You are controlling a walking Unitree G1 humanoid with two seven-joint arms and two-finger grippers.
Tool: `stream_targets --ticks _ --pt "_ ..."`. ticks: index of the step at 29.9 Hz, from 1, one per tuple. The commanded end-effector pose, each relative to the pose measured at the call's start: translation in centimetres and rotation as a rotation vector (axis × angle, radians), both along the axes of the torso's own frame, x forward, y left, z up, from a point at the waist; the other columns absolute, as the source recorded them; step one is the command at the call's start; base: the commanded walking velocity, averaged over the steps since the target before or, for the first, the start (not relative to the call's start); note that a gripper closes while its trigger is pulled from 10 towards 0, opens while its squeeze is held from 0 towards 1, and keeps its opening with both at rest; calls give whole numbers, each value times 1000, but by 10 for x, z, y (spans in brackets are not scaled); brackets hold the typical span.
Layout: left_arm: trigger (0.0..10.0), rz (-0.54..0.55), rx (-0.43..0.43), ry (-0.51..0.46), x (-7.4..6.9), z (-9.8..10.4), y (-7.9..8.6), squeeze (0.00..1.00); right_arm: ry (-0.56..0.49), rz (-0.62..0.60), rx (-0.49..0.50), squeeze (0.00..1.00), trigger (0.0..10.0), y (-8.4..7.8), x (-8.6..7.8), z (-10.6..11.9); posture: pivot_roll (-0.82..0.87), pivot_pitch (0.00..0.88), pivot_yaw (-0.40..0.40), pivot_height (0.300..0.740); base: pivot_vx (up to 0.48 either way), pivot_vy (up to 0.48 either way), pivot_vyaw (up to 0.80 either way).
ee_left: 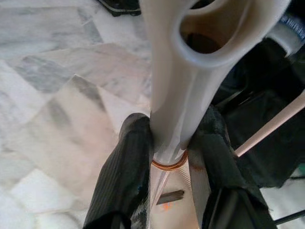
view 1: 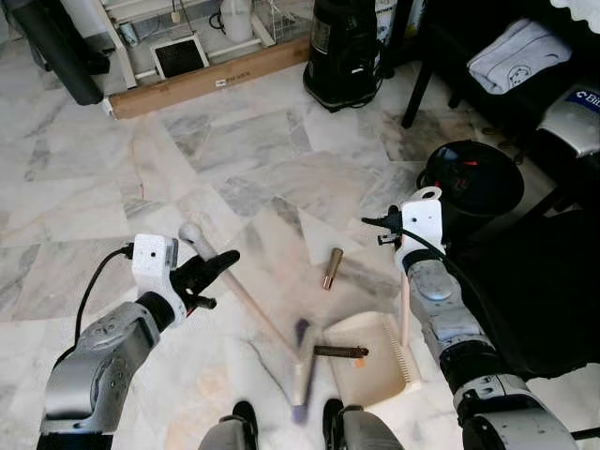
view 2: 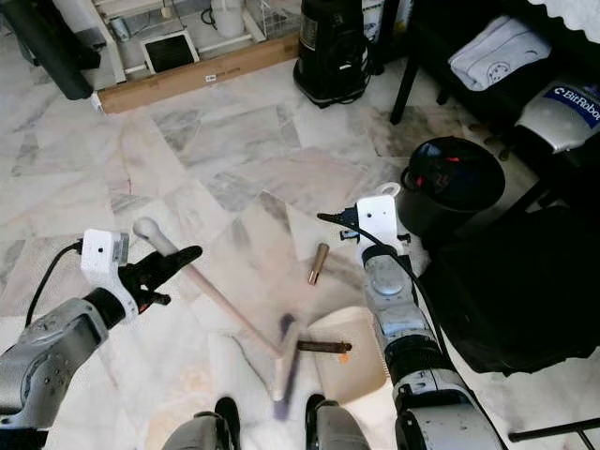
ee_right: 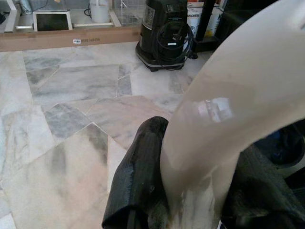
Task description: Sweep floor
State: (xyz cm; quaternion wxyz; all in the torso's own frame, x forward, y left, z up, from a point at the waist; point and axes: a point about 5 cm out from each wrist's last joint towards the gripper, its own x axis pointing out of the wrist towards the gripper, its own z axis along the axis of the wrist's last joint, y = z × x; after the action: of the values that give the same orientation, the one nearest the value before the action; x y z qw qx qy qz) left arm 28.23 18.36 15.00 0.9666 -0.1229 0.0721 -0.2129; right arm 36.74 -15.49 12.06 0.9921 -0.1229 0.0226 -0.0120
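I can't make out the blurred broom head [view 1: 302, 361] (a motion smear) on the marble floor [view 1: 234, 159] just beside the cream dustpan [view 1: 370, 352]. My left hand [view 1: 208, 275] is clamped on the broom's pale handle, my right hand [ee_right: 190, 200] on the dustpan's upright handle.

The brush head [view 1: 302, 367], below and to the right of the left hand [view 1: 208, 274], is motion-blurred; its bristles cannot be resolved. The right hand [view 1: 401, 246] is concealed behind its white wrist camera housing [view 1: 423, 217], so its grip on the dustpan handle [view 1: 405, 305] cannot be seen there. In the right wrist view, the pale handle [ee_right: 228, 119] is cut off by the picture's edge and hides the floor beyond that hand. The robot's feet [view 1: 246, 417] are cropped at the lower edge.
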Motion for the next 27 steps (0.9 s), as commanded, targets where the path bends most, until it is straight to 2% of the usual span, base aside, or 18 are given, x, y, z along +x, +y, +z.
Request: stream_targets --ticks 1,3,10,13,14,18,23,24,25,27 --pt "10000 5 -41 28 -1 -3 2 0 113 11 34 0 10000 5 -9 -26 -40 296 46 740 0 0 0" --pt "10000 17 -95 18 0 2 4 0 112 12 35 0 10000 5 -9 -25 -36 294 45 740 0 0 0" --pt "10000 41 -116 -25 2 12 6 0 102 15 40 0 10000 7 -7 -22 -32 289 45 740 0 0 0" --pt "10000 101 -96 -123 6 31 11 0 74 19 47 0 10000 7 -4 -15 -32 277 43 740 0 0 0" --pt "10000 141 -108 -195 7 46 14 0 53 21 57 0 10000 7 -2 -11 -29 274 43 740 0 0 0" --pt "10000 177 -111 -299 6 69 19 0 23 30 115 0 10000 9 1 -1 -27 267 41 740 0 0 0" --pt "10000 252 -123 -383 7 86 27 0 -10 53 125 0 10000 14 2 8 -26 255 36 740 0 0 0" --pt "10000 301 -118 -425 6 94 31 0 -28 57 140 0 10000 15 3 13 -25 250 34 740 0 0 0" --pt "10000 301 -118 -425 6 94 31 0 -28 57 140 0 10000 15 3 13 -25 250 34 740 0 0 0" --pt "10000 366 -98 -466 6 100 36 0 -54 56 160 0 10000 15 3 19 -24 245 32 740 0 0 0"
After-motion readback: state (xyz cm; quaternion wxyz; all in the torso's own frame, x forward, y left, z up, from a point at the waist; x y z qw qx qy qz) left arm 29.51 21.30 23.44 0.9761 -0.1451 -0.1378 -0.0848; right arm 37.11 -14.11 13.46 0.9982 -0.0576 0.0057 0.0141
